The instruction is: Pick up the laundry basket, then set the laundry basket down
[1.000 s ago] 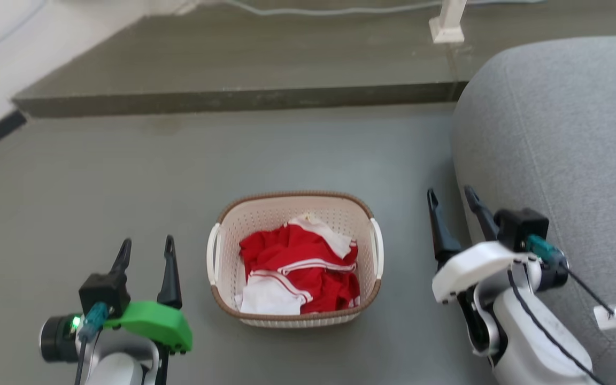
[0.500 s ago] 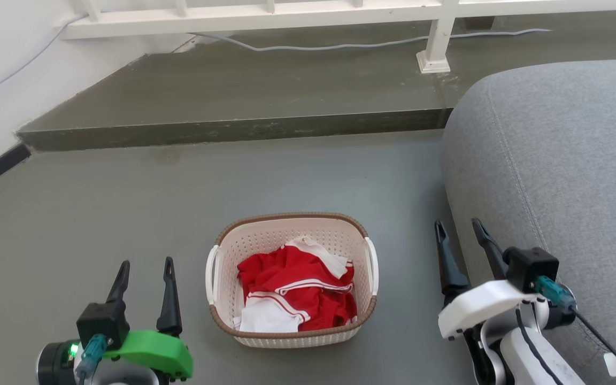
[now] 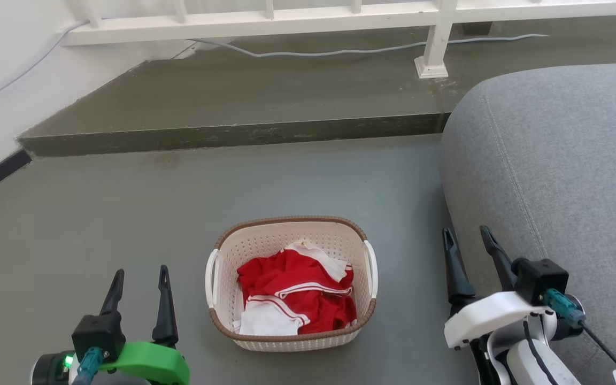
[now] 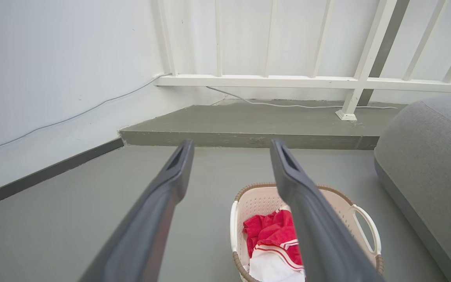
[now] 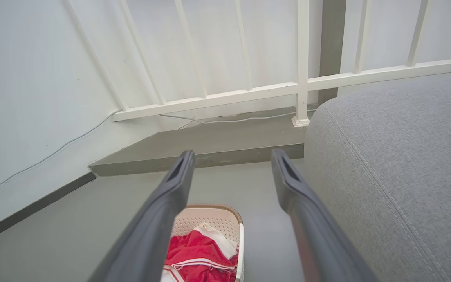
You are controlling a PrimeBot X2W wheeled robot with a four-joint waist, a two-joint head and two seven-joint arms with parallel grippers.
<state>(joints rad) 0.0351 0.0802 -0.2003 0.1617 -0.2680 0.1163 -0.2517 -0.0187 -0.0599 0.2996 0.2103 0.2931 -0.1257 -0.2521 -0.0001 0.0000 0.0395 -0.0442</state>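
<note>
You had the laundry basket standing on the grey floor at the lower centre of the head view, between your two arms and touched by neither. The left pincer sat at the lower left with its fingers apart and nothing between them. The right pincer sat at the lower right, likewise spread and empty, just beside the grey sofa.

Going by its perforated plastic walls and the small heap of red and white clothes inside, the basket was probably light. It looked fairly stiff, but likely to flex if you squeezed its sides, and the smooth walls looked slippery. Your best holds were the white handle on its frame-left side and the matching handle on its frame-right side, both thin loops that a finger could hook or clamp. Taking both evenly should have kept the basket level and the clothes in place.
</note>
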